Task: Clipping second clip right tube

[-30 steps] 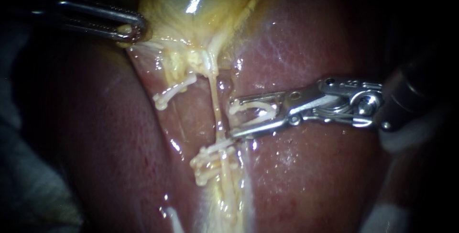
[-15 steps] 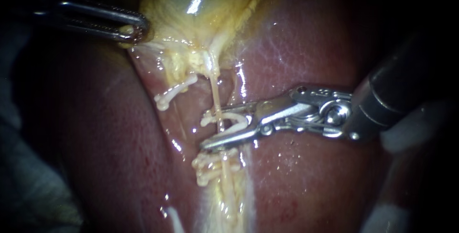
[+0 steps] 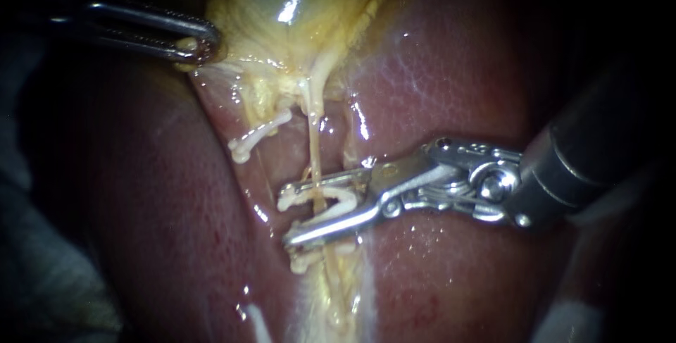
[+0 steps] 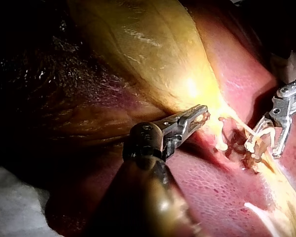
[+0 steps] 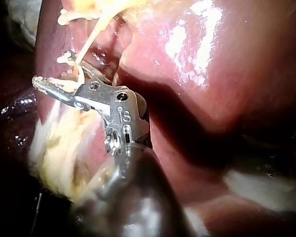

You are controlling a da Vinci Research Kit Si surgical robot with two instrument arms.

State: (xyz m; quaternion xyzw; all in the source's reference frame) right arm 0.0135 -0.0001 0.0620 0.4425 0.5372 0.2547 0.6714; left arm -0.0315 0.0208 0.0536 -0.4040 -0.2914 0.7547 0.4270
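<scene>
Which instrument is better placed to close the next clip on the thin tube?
Right. My right instrument holds an open clip astride the tube, so it only needs to close. My left instrument is apart from the tube, gripping the gallbladder.

— What does your right wrist camera give you?
— My slender silver right instrument (image 5: 56,71) carries a small white plastic clip (image 5: 64,83) between its parted jaws, both touching it. A thin pale-yellow tube (image 5: 91,34) passes between those jaws.
— Around it?
— Glossy red liver (image 5: 227,74) alongside, stringy yellowish tissue (image 5: 54,153) beside my shaft, and another white clip (image 5: 64,19) ahead, apart.
</scene>
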